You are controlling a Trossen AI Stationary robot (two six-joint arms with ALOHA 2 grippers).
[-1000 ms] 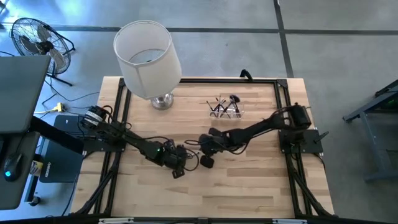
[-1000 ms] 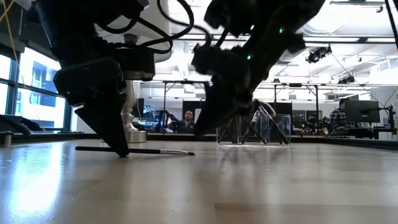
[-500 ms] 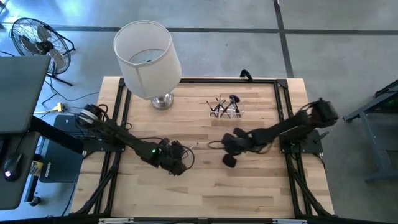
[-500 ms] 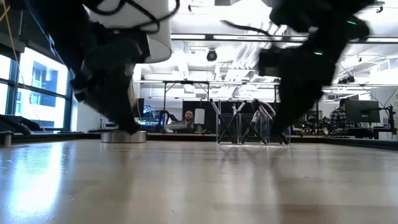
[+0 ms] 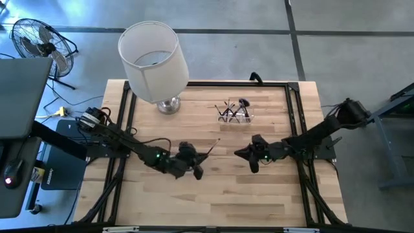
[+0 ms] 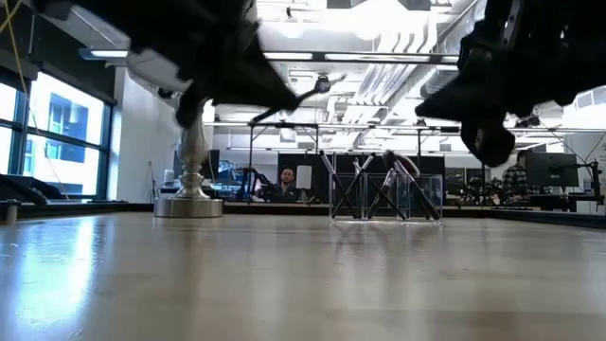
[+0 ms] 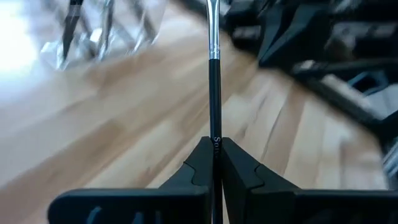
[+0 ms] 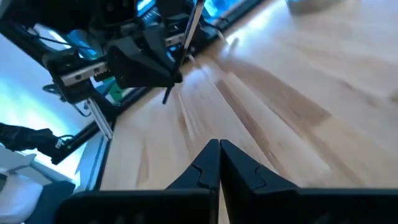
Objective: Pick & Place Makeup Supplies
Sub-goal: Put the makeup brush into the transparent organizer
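Gripping "Son…"-lettered brush [image 7: 214, 93], left gripper [image 7: 214, 163]

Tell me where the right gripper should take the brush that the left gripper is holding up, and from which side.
Probably the bare dark handle between the left gripper and the silver ferrule. The brush is clamped near its tail end, its tip slanting up towards the clear holder, so that stretch is free. The right gripper, shut and empty, would come from its own side, jaws opened across the shaft.

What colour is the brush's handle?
Black on the brush, with a silver band further up; the left wrist view shows it best.
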